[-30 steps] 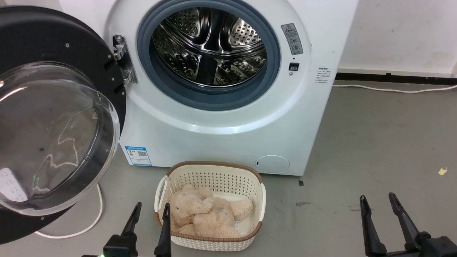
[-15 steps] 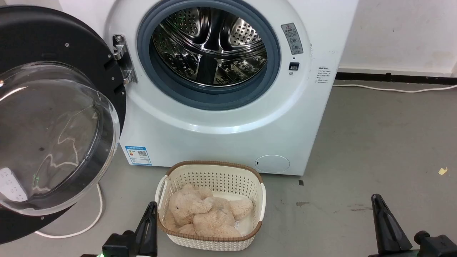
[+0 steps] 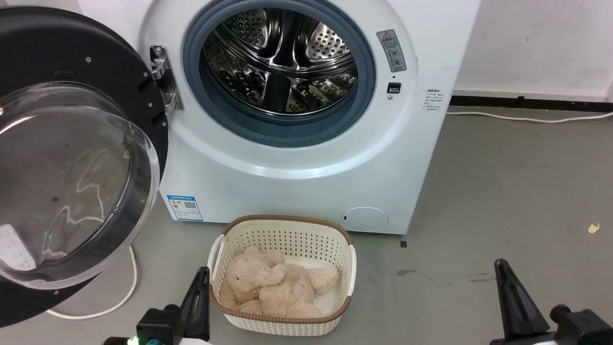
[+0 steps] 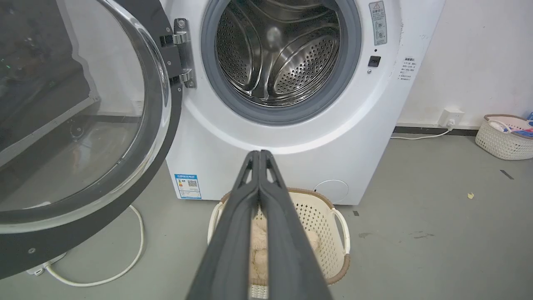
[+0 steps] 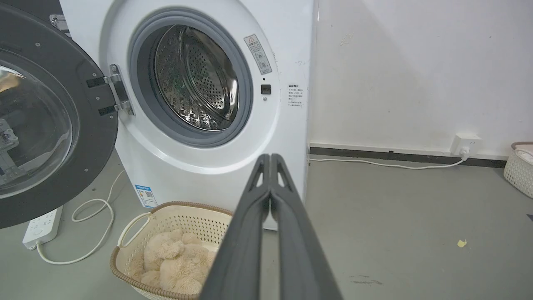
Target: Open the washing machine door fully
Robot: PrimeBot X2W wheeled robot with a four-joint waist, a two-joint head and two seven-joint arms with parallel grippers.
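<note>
Door (image 3: 72, 163) stands wide, probably fully open; its far edge is cropped. Left gripper (image 3: 200, 290) and right gripper (image 3: 508, 290) pressed together, empty.

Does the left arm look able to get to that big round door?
Probably yes. The washing machine door hangs open to the left of the left gripper, with just floor and a thin cable between them. The basket sits on its right, out of the way.
</note>
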